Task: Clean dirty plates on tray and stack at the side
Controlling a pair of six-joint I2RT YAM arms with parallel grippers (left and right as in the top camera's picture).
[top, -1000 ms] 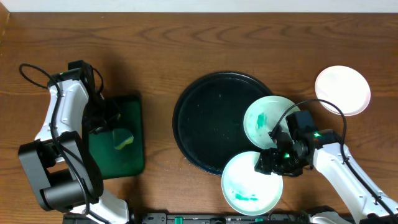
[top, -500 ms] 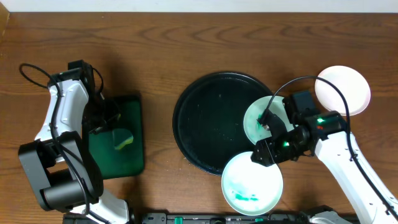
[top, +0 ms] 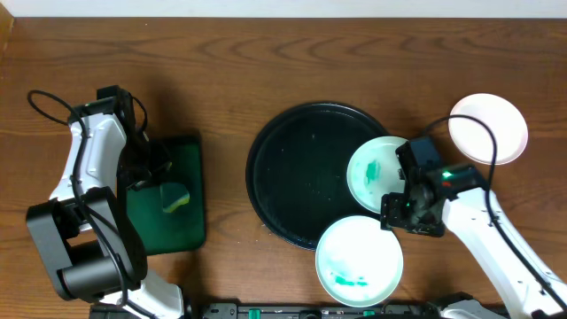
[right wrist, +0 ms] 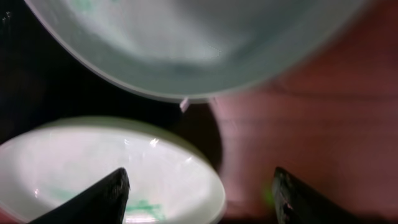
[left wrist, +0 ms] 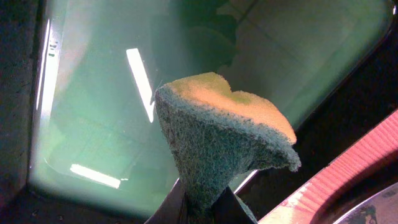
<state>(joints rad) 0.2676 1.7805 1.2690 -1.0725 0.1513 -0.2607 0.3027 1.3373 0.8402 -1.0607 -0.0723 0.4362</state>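
Shows, from overhead, three small round white to pale-mint plates set around a large round black tray with a raised rim. Places the first plate, marked with a green scribbled smear, across the black tray's right rim, partly out over the table. Places the second plate, smeared green near its lower left edge, overlapping the black tray's lower right rim, with most of it out over the brown wooden table. Sets the third plate, clean and white, off the black tray and well to its right on the table, apart from the other two.

Puts the right gripper just outside the black tray's right rim, in the gap between the first plate and the second plate. Shows, in the blurred right wrist view, its two black fingers spread wide with nothing between them and no plate gripped.

Shows a small rectangular green tray, lying flat well to the left of the black tray. Hangs the left gripper above that green tray, on the side away from the black tray. Shows, in the left wrist view, its fingers pressed together on the narrow lower end of a wedge-shaped sponge with a yellow top and a dark green scouring face, pinching it clear of the glossy green tray floor.
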